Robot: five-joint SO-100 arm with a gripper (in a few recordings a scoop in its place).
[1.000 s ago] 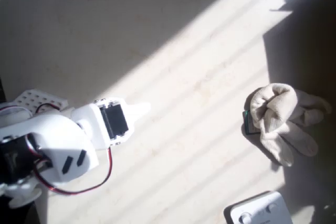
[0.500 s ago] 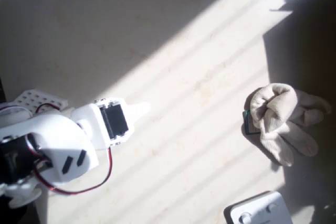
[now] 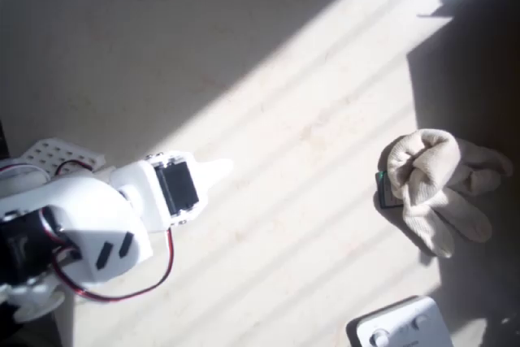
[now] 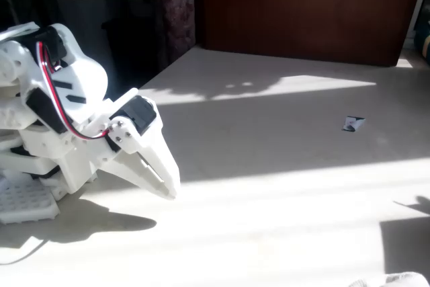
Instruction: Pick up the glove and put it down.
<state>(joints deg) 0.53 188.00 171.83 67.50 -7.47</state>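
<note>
Glove (image 3: pixel 435 184) lies crumpled on the counter (image 3: pixel 309 62) at the overhead view's right, well apart from your gripper (image 4: pixel 168 183), whose jaws look closed together, holding nothing. Any grasp suits its bunched middle.

There is one glove (image 3: pixel 435 186) near the right edge of the table (image 3: pixel 268 62), one small dark tag (image 3: pixel 379 188) touching it, one white device (image 3: pixel 400 327) at the bottom edge, and one gripper (image 4: pixel 161 173).
</note>
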